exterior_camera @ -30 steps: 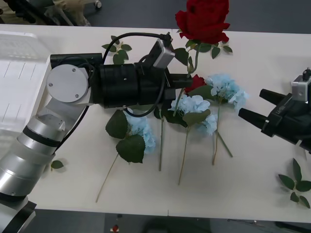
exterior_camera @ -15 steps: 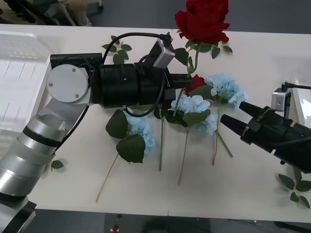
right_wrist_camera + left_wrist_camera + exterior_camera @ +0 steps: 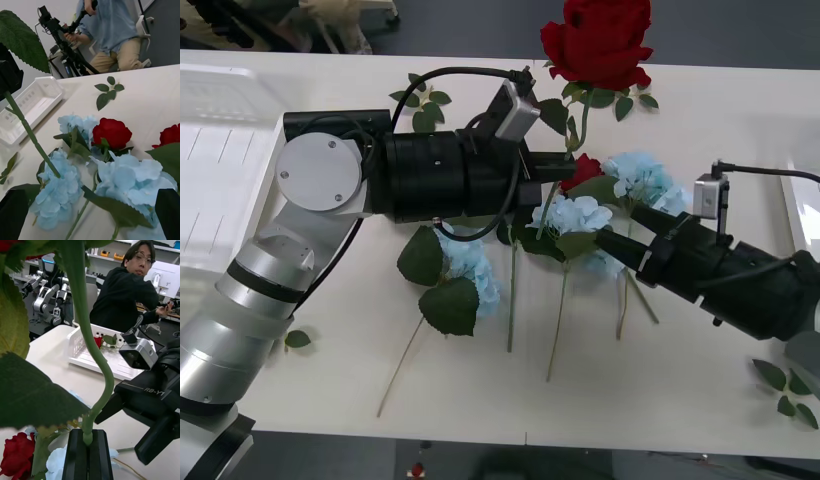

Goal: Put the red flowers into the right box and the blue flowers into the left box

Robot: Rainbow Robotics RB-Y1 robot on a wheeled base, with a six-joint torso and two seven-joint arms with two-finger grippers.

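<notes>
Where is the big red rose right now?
The rose is held up over the table's far side, its stem pinched in the left gripper, above the blue flowers.

1. a robotics lab or research workroom, not a home.
2. another grey robot arm [image 3: 47,302] stands on a bench beyond the fingers.
3. shelves [image 3: 108,257] and a monitor [image 3: 168,275] line the far wall.
4. a camera on a tripod [image 3: 62,35] stands past the white surface [image 3: 700,100], with office chairs nearby.

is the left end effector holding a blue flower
No, the left end effector is shut on the green stem of a red rose.
</notes>
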